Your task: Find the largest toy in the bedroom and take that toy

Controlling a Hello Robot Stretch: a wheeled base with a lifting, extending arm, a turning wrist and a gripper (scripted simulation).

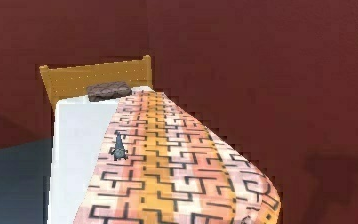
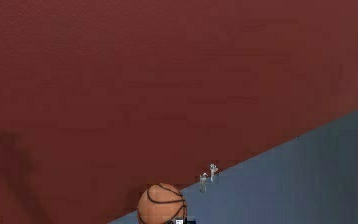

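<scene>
Arm side view's near basketball (image 2: 162, 203) looks larger than the small grey figure (image 1: 119, 146) on the bed (image 1: 72, 165), so taking that figure risks failure; I cannot tell whether the end effector grasps anything.

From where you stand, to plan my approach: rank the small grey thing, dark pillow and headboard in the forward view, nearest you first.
1. Small grey thing, midway along the bed.
2. Dark pillow, at its head.
3. Wooden headboard, behind it.

Dim, even light leaves soft shadows low on the dark red wall (image 2: 187, 80).
</scene>
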